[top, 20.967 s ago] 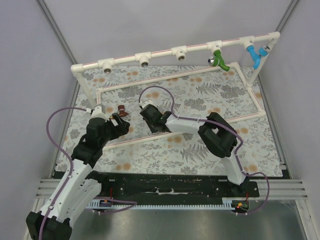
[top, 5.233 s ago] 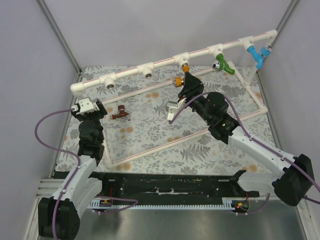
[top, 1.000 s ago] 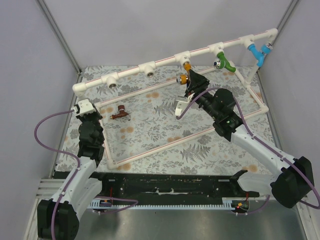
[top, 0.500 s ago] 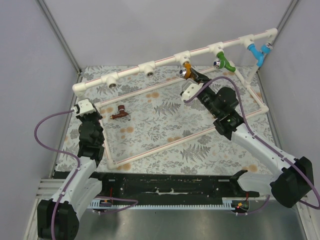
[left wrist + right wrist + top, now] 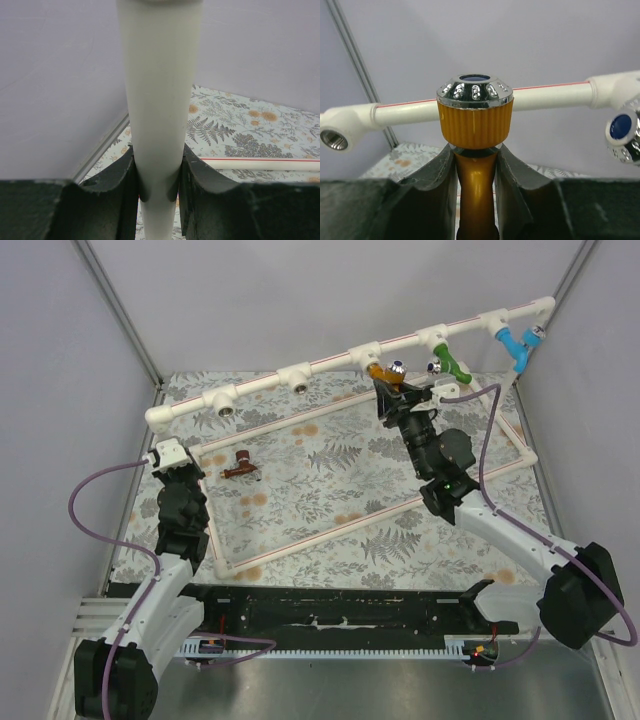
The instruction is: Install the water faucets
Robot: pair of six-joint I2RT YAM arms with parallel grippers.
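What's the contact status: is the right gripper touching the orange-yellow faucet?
Touching. In the right wrist view the right gripper pinches the orange-yellow faucet by its stem, both fingers flush against it below the ribbed cap, no gap.

Pipe frame (image 5: pixel 300 370) stood on the tabletop (image 5: pixel 330 502), top rail rearmost. One tap (image 5: pixel 240 465) lay inside the frame at left, just right of the left end effector (image 5: pixel 184 470), which clasped the frame's upright (image 5: pixel 159 125). Second tap (image 5: pixel 383 370) sat between the right end effector's (image 5: pixel 390 390) fingers at mid-rail; two more taps (image 5: pixel 447 363) hung further right.
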